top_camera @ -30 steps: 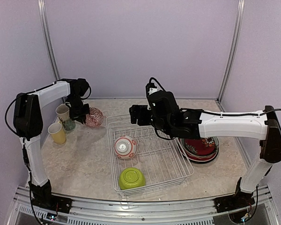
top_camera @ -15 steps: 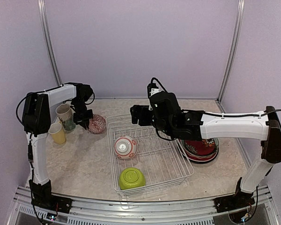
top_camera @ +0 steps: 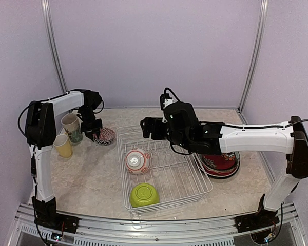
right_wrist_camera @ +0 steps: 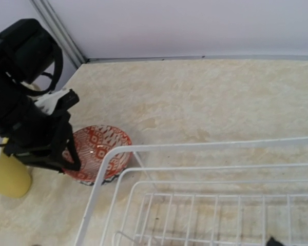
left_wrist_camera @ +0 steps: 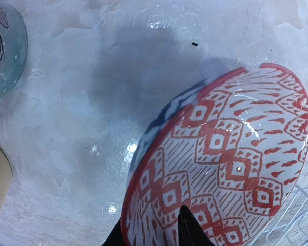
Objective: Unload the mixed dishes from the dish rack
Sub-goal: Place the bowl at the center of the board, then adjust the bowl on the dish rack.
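Step in hand, as I judge it: setting the red patterned bowl [left_wrist_camera: 220, 169] down and letting go. It sits on the table [top_camera: 87, 179] in the upper left of the overhead frame, just outside the far left corner of the rack [top_camera: 124, 169] and near the mug [top_camera: 71, 125] and yellow cup [top_camera: 62, 145]. The left claw [left_wrist_camera: 151, 233] has a finger on either side of the bowl's rim; it is opening to let go. To do this well I would confirm the bowl lies flat, open fully, then lift straight up clear of the rim before swinging away, since a sideways drag could tip it into the rack wire or the mug. The right claw [top_camera: 148, 128] hangs over the rack's far left part, jaws apart, holding nothing. A striped bowl [top_camera: 137, 161] and a green bowl [top_camera: 145, 195] are in the rack, with plates [top_camera: 220, 161] stacked to its right. Only the left wrist view shows the fingers astride the rim and the bowl looking slightly tipped; the right wrist view shows how close the bowl lies to the rack corner; only the overhead shows what is left to unload
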Robot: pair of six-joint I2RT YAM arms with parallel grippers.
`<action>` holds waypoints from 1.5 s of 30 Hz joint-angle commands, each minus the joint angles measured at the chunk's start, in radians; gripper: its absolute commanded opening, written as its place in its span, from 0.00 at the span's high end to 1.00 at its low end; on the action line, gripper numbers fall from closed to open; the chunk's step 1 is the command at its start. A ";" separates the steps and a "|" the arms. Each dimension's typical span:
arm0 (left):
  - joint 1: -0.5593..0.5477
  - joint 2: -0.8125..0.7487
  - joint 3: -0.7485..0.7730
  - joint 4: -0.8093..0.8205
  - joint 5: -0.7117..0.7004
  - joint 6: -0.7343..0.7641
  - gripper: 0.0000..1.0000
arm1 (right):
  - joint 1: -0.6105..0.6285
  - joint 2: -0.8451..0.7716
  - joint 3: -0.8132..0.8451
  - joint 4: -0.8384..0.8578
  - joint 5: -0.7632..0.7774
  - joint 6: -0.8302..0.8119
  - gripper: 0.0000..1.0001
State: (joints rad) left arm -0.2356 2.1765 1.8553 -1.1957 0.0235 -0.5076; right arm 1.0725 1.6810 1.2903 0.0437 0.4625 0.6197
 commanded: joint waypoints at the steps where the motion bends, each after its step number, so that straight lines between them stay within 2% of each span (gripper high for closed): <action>1: 0.006 -0.038 0.016 -0.016 -0.019 0.012 0.72 | -0.029 -0.004 -0.040 0.009 -0.100 0.037 0.07; 11: 0.004 -0.206 -0.042 0.023 -0.021 0.035 0.54 | -0.063 0.010 -0.114 0.020 -0.343 0.051 0.04; 16: 0.004 -0.256 -0.043 0.029 -0.021 0.039 0.50 | -0.065 0.034 -0.142 0.022 -0.427 0.073 0.02; 23: -0.030 -0.373 -0.109 0.126 0.037 0.061 0.37 | -0.066 0.086 -0.184 0.082 -0.583 0.143 0.01; 32: -0.078 -0.518 -0.194 0.242 0.073 0.076 0.25 | -0.069 0.090 -0.253 0.141 -0.629 0.224 0.00; 36: -0.089 -0.570 -0.222 0.277 0.093 0.076 0.22 | -0.069 0.112 -0.283 0.224 -0.664 0.277 0.00; 45: -0.091 -0.592 -0.222 0.280 0.105 0.073 0.20 | -0.090 0.199 -0.251 0.255 -0.629 0.385 0.00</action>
State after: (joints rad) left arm -0.3214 1.6089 1.6478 -0.9321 0.1127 -0.4435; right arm 0.9966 1.8351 1.0214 0.2810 -0.1745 0.9409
